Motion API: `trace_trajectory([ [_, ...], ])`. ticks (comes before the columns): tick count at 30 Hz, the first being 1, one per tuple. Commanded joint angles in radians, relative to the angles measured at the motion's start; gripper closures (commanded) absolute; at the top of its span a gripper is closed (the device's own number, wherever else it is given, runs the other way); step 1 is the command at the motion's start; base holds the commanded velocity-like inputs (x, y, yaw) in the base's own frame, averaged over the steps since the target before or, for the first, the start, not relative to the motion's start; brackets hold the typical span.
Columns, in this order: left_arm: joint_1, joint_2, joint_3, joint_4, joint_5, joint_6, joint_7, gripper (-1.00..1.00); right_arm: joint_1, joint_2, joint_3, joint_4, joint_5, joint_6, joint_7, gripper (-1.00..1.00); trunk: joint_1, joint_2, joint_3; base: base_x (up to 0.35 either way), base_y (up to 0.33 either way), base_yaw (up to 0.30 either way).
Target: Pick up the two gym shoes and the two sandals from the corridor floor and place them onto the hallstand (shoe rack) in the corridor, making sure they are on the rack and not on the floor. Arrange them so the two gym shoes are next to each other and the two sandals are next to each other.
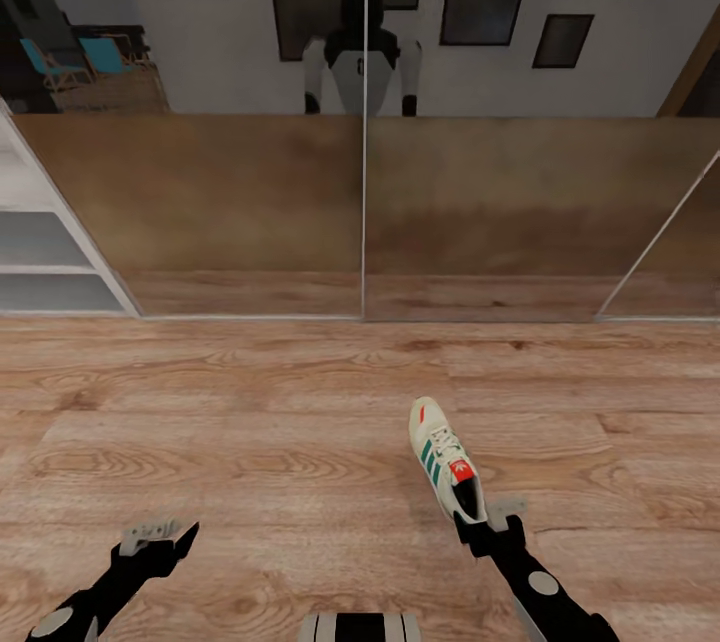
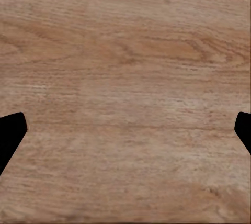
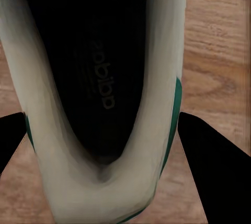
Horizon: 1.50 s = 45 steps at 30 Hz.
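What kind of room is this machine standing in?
Probably a home hallway: warm brown wood-plank floor, tall mirrored sliding panels reflecting framed pictures and the robot itself, white open shelves at the side, and a white sneaker with green stripes at the right tool.

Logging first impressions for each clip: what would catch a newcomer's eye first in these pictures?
The white gym shoe with green stripes and a red tongue patch stands out against the brown wood floor, right of centre, with the right gripper at its heel. In the right wrist view its dark opening sits between the two fingers. Behind, mirrored panels reflect the robot itself, and the left gripper hangs open over bare planks.
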Motion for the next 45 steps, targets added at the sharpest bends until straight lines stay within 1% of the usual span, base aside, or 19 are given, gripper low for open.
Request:
trace_trajectory([
  [1,0.004,0.000,0.015,0.000,-0.011,-0.009,-0.006,-1.00,0.000,-0.001,0.003,0.001,0.007,-0.003,-0.002,1.00,-0.001,0.000,0.005,0.000,0.000,-0.006],
  [2,0.013,0.000,0.031,0.002,-0.010,-0.019,-0.006,-1.00,0.000,-0.003,0.003,0.003,0.008,-0.004,-0.002,1.00,-0.001,0.000,0.010,0.000,0.000,-0.004],
  [5,0.029,0.000,0.052,0.011,-0.010,-0.047,-0.006,-1.00,0.001,-0.008,0.003,0.016,0.008,-0.004,-0.002,1.00,-0.002,0.001,0.027,0.000,0.000,-0.003],
  [9,0.055,0.000,0.082,0.057,-0.009,-0.118,-0.006,-1.00,0.004,-0.016,0.002,0.092,0.004,-0.009,-0.006,1.00,-0.004,0.002,0.048,0.000,0.000,-0.001],
  [11,0.063,0.001,0.090,0.075,-0.009,-0.135,-0.006,-1.00,0.005,-0.017,0.002,0.119,0.003,-0.018,-0.007,1.00,-0.005,0.002,0.059,0.000,0.000,0.000],
  [15,0.080,0.001,0.106,0.105,-0.010,-0.159,-0.006,-1.00,0.005,-0.018,0.002,0.171,0.002,-0.076,-0.008,1.00,-0.007,0.003,0.081,0.000,0.000,0.000],
  [19,0.098,0.000,0.132,0.121,-0.010,-0.174,-0.004,-1.00,0.007,-0.020,0.001,0.242,0.000,-0.158,-0.009,1.00,-0.022,0.031,0.100,0.000,0.000,0.000],
  [20,0.104,-0.001,0.141,0.123,-0.010,-0.184,-0.004,-1.00,0.007,-0.020,0.000,0.265,0.000,-0.181,-0.009,1.00,-0.026,0.038,0.104,0.000,0.000,0.000],
  [21,0.116,-0.001,0.155,0.125,-0.011,-0.220,-0.004,-1.00,0.007,-0.019,0.001,0.304,-0.001,-0.219,-0.009,1.00,-0.030,0.045,0.109,0.000,0.000,0.000],
  [23,0.121,-0.001,0.160,0.125,-0.011,-0.236,-0.003,-1.00,0.007,-0.017,0.000,0.316,-0.001,-0.230,-0.009,1.00,-0.038,0.059,0.117,0.000,0.000,0.000],
  [24,0.123,-0.001,0.162,0.126,-0.012,-0.244,0.008,-1.00,0.007,-0.016,0.000,0.321,-0.001,-0.234,-0.009,1.00,-0.041,0.066,0.120,0.000,0.000,0.000],
  [25,0.123,-0.001,0.162,0.126,-0.013,-0.246,0.022,-1.00,0.007,-0.015,0.000,0.322,-0.001,-0.235,-0.009,1.00,-0.045,0.073,0.123,0.000,0.000,0.000],
  [28,0.124,-0.004,0.155,0.128,-0.017,-0.250,0.100,-1.00,0.007,-0.014,-0.001,0.324,-0.001,-0.237,-0.009,1.00,-0.057,0.094,0.133,0.000,0.000,0.016],
  [30,0.124,-0.006,0.153,0.134,-0.018,-0.252,0.116,-1.00,0.007,-0.012,-0.001,0.324,-0.001,-0.237,-0.010,1.00,-0.064,0.108,0.138,0.000,0.000,0.109],
  [36,0.124,-0.010,0.150,0.149,-0.018,-0.253,0.130,-1.00,0.007,-0.012,-0.002,0.324,-0.001,-0.237,-0.018,1.00,-0.087,0.150,0.151,0.000,0.000,0.187],
  [37,0.124,-0.011,0.150,0.151,-0.018,-0.253,0.132,-1.00,0.007,-0.012,-0.002,0.325,-0.001,-0.237,-0.026,1.00,-0.091,0.157,0.153,0.000,0.000,0.209],
  [38,0.124,-0.013,0.149,0.154,-0.018,-0.253,0.134,-1.00,0.007,-0.010,-0.002,0.326,-0.002,-0.237,-0.058,1.00,-0.095,0.164,0.155,0.000,0.000,0.217],
  [39,0.124,-0.013,0.149,0.155,-0.019,-0.253,0.135,-1.00,0.007,-0.009,-0.002,0.326,-0.002,-0.237,-0.070,1.00,-0.099,0.171,0.158,0.000,0.000,0.219],
  [45,0.125,-0.017,0.145,0.157,-0.020,-0.252,0.135,-1.00,0.007,-0.007,-0.002,0.327,-0.003,-0.237,-0.092,1.00,-0.122,0.213,0.170,0.000,0.000,0.221],
])
